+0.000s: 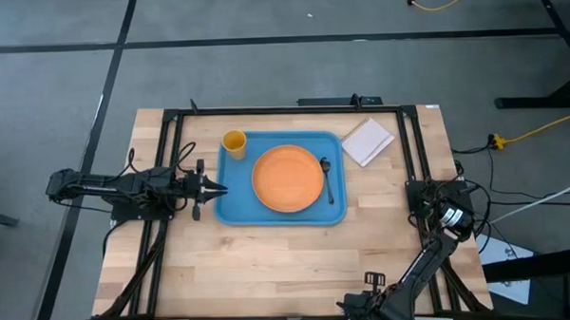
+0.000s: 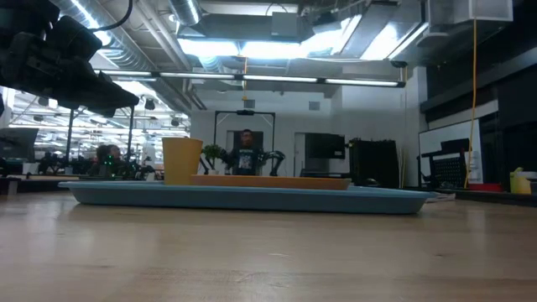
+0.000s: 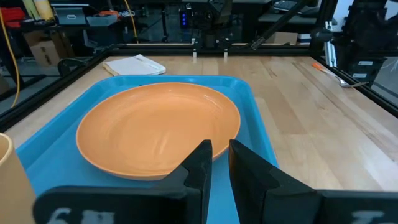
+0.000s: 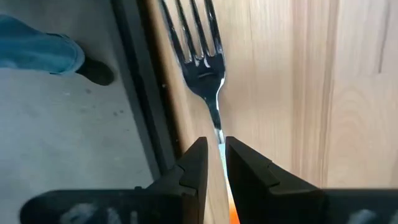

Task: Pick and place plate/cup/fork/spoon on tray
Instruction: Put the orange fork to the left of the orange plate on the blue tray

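The light-blue tray (image 1: 232, 207) lies mid-table. On it rest the orange plate (image 1: 288, 179), the yellow-orange cup (image 1: 234, 141) standing upright at the tray's far left corner, and the dark spoon (image 1: 326, 178) right of the plate. My left gripper (image 1: 221, 189) hovers at the tray's left edge, part open and empty; its wrist view shows it (image 3: 219, 149) facing the plate (image 3: 155, 127). My right gripper (image 1: 368, 307) is at the table's front edge, part open above the fork (image 4: 202, 59), seen in its wrist view (image 4: 214, 146). My right gripper is over the fork's thin metal neck (image 4: 216, 121), between the tines and the orange handle, not yet holding it. The fingers point down at the fork, and the tines stick out past the fingertips. A bit of orange handle (image 4: 233, 214) shows between the fingers. The fork rests on the table.
A white square pad (image 1: 367, 141) lies at the tray's far right corner. A black frame rail (image 4: 146, 93) runs along the table's front edge beside the fork. Beyond it are the floor and a person's shoe (image 4: 93, 71). Bare wood lies in front of the tray.
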